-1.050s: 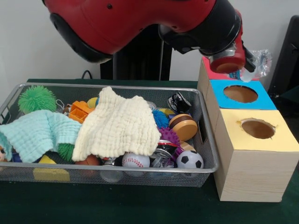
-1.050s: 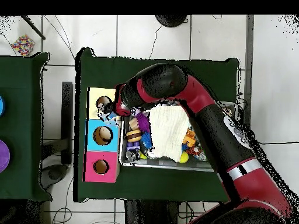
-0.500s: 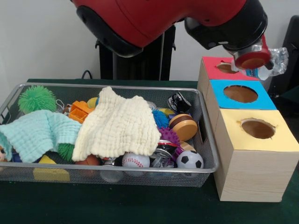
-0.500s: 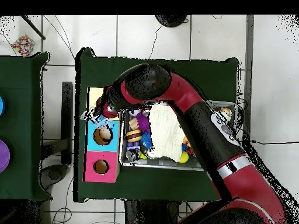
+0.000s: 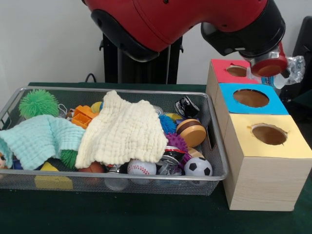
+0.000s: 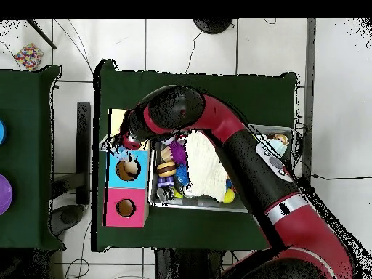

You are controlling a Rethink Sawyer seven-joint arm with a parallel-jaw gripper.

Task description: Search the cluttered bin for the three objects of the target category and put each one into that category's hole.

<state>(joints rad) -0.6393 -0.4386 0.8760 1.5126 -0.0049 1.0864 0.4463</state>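
A tiled floor (image 6: 182,43) surrounds the green-covered table (image 5: 122,214). Across its middle sits the wire bin (image 5: 214,146), cloths over toys. At the right edge stand the hole boxes (image 5: 258,161). Above them the hand (image 5: 273,68) is clamped on a crumpled plastic bottle (image 5: 292,66).

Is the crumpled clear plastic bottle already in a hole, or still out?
Out: the crumpled clear plastic bottle hangs at the gripper, above the boxes.
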